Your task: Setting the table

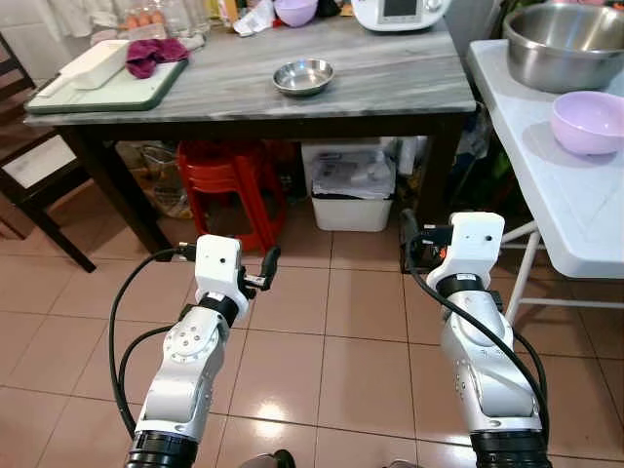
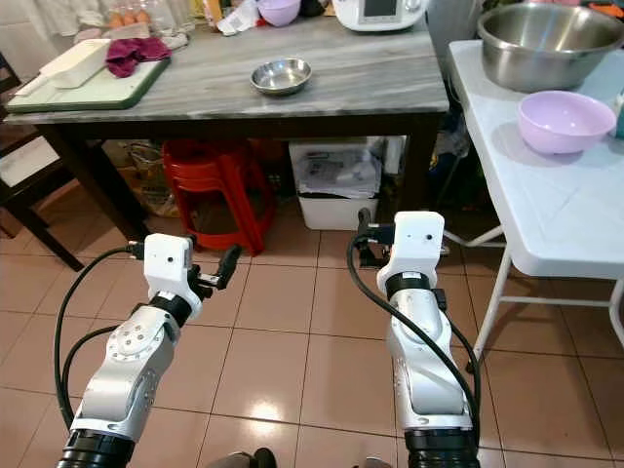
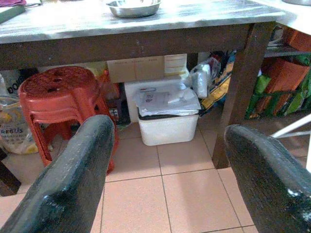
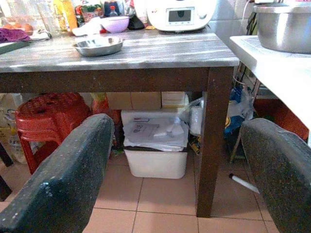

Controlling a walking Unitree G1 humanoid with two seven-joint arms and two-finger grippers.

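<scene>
Both arms are hanging out in front, high over the tiled floor, and nothing is being carried. The left hand [image 1: 265, 269] is showing its fingers spread wide apart, and the right hand [image 4: 180, 174] is spread just the same.

The small steel bowl [image 1: 303, 76] is sitting on the grey table [image 1: 390, 73], near its middle, straight ahead and about level with both hands. It is lying slightly closer to the left arm's line, though neither hand is near it. Off to the right, a lilac bowl [image 1: 589, 122] is resting on the white table [image 1: 570, 210], beside the right arm. That one looks like the shorter reach.
</scene>
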